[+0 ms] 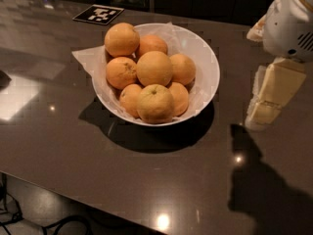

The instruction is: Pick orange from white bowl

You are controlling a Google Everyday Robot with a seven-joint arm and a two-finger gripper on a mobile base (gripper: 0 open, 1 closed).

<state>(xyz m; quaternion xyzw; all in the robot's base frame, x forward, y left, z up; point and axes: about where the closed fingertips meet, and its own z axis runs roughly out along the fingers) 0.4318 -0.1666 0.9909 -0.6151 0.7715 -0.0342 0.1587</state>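
The white bowl, lined with crinkled white paper, stands on the dark table and holds several oranges. The large, smooth, pale orange sits on top in the middle of the pile. A yellowish orange with a stem dimple lies at the front, and another large one is at the back left. My gripper hangs to the right of the bowl, pointing down, well above the table. It is apart from the bowl and holds nothing.
A black-and-white marker tag lies on the table behind the bowl. The table's front edge runs diagonally at the lower left, with cables on the floor below. My gripper's shadow falls on the table at the lower right.
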